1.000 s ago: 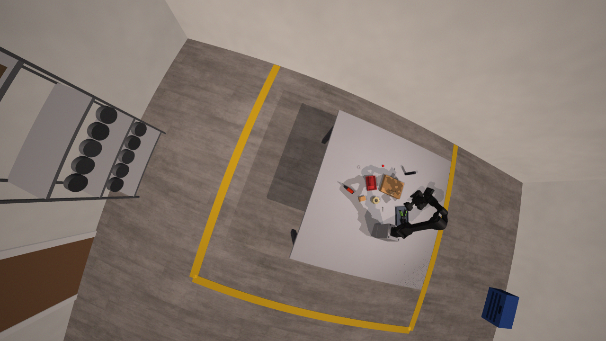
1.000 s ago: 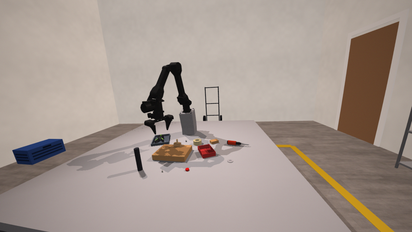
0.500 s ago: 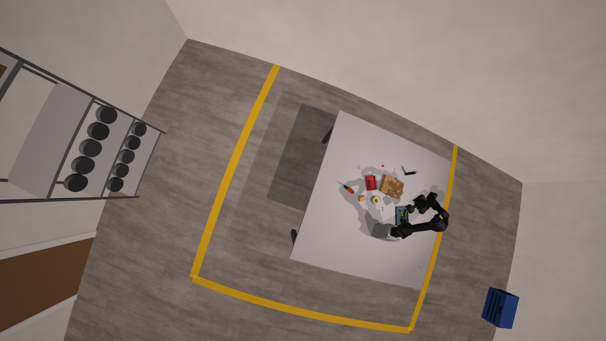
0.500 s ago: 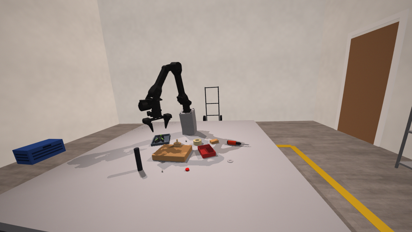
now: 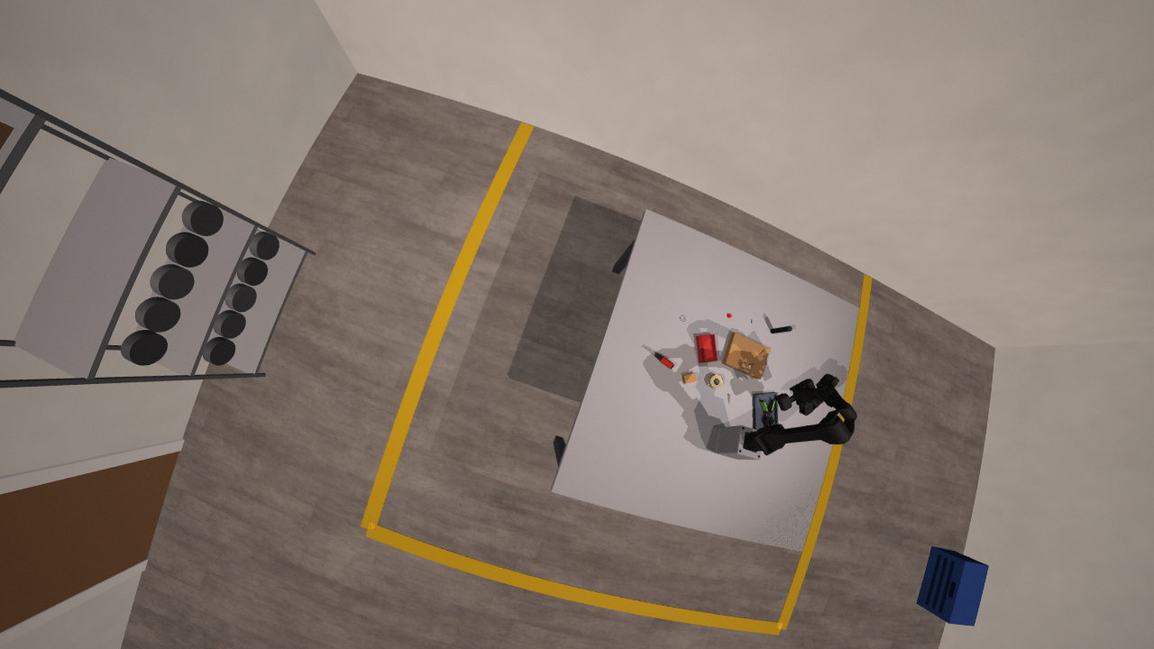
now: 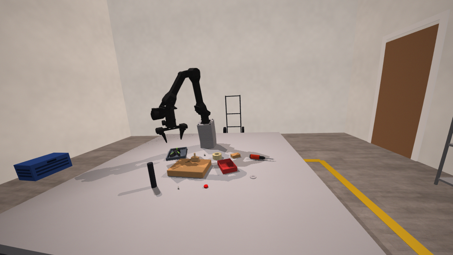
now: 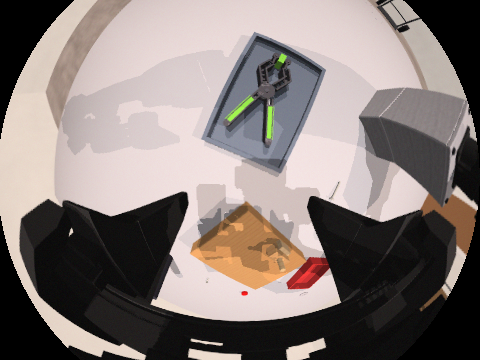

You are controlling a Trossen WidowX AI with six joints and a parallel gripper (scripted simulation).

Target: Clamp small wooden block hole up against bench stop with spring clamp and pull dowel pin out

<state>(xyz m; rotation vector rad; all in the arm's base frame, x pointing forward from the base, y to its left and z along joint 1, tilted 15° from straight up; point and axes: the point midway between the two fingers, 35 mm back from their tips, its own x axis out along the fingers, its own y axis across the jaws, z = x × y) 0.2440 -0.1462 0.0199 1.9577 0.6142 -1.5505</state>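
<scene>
Black parallel-jaw gripper [image 6: 171,132] hangs fully open and empty above the grey tray [image 7: 227,115].
Green-handled black spring clamp [image 7: 264,98] lies there, ready for pickup; small wooden block [image 6: 194,158] seemingly rests on tan board [image 6: 187,171], pin upright.

The black arm [image 6: 187,83] arches from a grey pedestal [image 6: 207,135] at the far end of the desk [image 6: 240,209]. Its end effector [image 6: 173,132] hangs with fingers spread wide and nothing between them, above a dark tray [image 6: 168,156] holding the clamp [image 6: 175,152]. Just in front lies the board [image 6: 187,170], the block [image 6: 194,158] with its pin [image 6: 194,154] standing on it. A red bin [image 6: 227,166] sits beside the board.
</scene>
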